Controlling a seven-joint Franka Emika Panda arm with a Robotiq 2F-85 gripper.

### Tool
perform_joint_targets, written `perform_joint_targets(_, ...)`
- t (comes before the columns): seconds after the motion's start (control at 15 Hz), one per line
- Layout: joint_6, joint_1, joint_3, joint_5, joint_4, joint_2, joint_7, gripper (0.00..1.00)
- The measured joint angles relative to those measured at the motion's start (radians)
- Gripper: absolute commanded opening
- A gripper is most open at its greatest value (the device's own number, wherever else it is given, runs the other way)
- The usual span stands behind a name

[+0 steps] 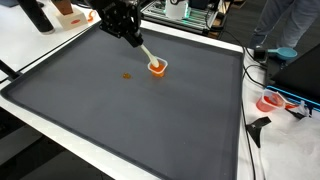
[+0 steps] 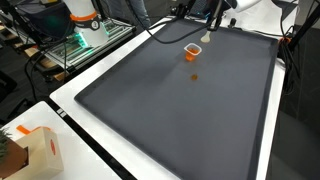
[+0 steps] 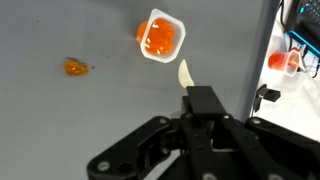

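Black claw closed on a pale utensil, probably a spoon, gripped at its handle, seemingly so its tip reaches the white cup just ahead. Beyond and to one side, an orange bit lies loose on the grey desk.

We identify a robotics lab: a white table carries a large grey mat, a wire rack holds lit electronics, and cables trail beside the table edge.
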Motion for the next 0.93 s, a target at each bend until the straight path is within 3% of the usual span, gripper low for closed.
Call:
perform_joint_targets(0.4, 0.001, -0.018, 0.003, 0.084, -0.062, -0.001, -0.088, 0.03)
perform_joint_targets(0.93, 0.014, -0.023, 0.006, 0.130, -0.110, -0.001, -0.091, 0.03)
